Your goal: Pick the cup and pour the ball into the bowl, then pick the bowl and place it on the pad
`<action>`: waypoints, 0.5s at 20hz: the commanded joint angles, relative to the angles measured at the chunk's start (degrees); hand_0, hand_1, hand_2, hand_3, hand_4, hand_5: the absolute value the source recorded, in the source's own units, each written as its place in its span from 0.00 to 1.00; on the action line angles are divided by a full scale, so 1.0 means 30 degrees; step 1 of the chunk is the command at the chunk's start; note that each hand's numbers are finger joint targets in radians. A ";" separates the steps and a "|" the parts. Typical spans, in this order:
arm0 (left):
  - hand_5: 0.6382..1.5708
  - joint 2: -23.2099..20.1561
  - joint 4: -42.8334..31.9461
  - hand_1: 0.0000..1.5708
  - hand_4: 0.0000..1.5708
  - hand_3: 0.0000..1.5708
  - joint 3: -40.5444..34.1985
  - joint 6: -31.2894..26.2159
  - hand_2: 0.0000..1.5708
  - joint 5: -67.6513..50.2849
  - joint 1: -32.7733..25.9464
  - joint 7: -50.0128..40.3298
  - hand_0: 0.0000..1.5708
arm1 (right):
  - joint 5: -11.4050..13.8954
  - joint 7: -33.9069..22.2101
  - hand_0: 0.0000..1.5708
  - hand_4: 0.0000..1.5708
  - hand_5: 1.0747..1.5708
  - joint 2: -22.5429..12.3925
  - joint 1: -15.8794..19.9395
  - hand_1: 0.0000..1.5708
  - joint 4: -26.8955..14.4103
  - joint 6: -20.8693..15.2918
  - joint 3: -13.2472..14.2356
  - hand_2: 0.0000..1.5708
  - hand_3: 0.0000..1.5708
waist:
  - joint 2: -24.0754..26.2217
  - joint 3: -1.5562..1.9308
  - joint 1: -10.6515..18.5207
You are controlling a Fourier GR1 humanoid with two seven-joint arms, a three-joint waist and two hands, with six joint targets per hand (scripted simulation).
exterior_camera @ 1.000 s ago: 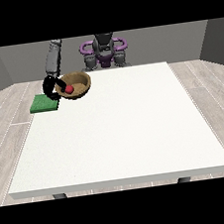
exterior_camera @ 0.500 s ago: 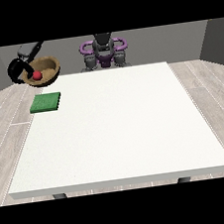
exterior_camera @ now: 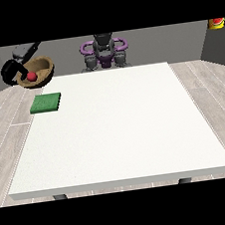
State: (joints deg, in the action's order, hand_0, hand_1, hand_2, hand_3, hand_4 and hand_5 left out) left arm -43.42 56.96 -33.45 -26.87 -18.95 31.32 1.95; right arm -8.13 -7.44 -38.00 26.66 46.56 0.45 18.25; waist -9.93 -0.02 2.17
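1. The table [exterior_camera: 117, 134] is filling the near ground.
2. The pad [exterior_camera: 46, 102] is lying at its far left.
3. Farther left, past the edge, the hand [exterior_camera: 11, 71] is curling round the raised bowl [exterior_camera: 41, 68], which is carrying the ball [exterior_camera: 31, 76].

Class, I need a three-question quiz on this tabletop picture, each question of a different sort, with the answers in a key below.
1. True or false: the brown bowl rests on the green pad.
2. What lies inside the bowl? A) a cup B) a red ball C) nothing
3. Fill the gap: the hand at the view's left holds the bowl in the air beyond the white table's far ____ corner, as the view shows it.

Key: 1 false, the bowl is held up beyond the pad. 2 B. 3 left.
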 commanded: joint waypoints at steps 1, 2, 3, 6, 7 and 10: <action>0.98 -0.0176 0.0175 0.00 0.77 0.00 0.0168 0.0187 0.00 -0.0224 0.0433 -0.0145 0.00 | -0.0103 0.0170 1.00 0.68 0.99 0.0622 0.0966 1.00 -0.1127 -0.0861 0.0443 1.00 0.27 | -0.0776 0.0017 0.0598; 0.98 -0.0597 0.0262 0.00 0.77 0.00 0.0112 -0.0252 0.00 -0.0314 0.0638 0.0267 0.00 | -0.0440 0.0882 1.00 0.68 0.99 0.0263 0.0974 1.00 -0.1578 0.0156 0.0725 1.00 0.29 | -0.1332 0.0019 0.0365; 0.98 -0.0701 -0.0307 0.00 0.77 0.00 -0.0319 -0.1386 0.00 -0.0652 -0.0629 0.0681 0.00 | -0.0628 0.1539 1.00 0.68 0.99 0.0904 -0.0018 1.00 -0.1649 -0.0100 0.0924 1.00 0.31 | -0.0964 0.0015 0.0837; 0.98 -0.0652 -0.0001 0.00 0.77 0.00 0.0123 0.0088 0.00 -0.0369 0.0505 0.0110 0.00 | -0.0524 0.0848 1.00 0.66 1.00 0.1824 0.1229 1.00 -0.1879 -0.0828 0.0584 1.00 0.29 | -0.0846 0.0017 0.0453; 0.98 -0.0164 -0.0274 0.00 0.77 0.00 0.0005 0.0135 0.00 0.0049 -0.0601 0.1439 0.00 | -0.0554 0.1389 1.00 0.66 1.00 0.1247 0.0534 1.00 -0.2019 0.0334 0.0598 1.00 0.34 | -0.0983 0.0012 0.0287; 0.99 -0.1044 -0.0461 0.00 0.77 0.00 0.0037 -0.0054 0.00 -0.0345 0.0111 0.0461 0.00 | -0.0583 0.1551 1.00 0.65 1.00 0.1755 0.1101 1.00 -0.2412 -0.0115 0.0638 1.00 0.35 | -0.0784 0.0012 0.0128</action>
State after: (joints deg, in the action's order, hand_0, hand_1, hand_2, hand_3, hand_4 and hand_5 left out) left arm -44.58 56.99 -32.92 -26.94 -19.67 31.11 3.42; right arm -9.43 -3.54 -33.67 29.16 40.48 -0.30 19.91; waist -12.29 0.03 3.37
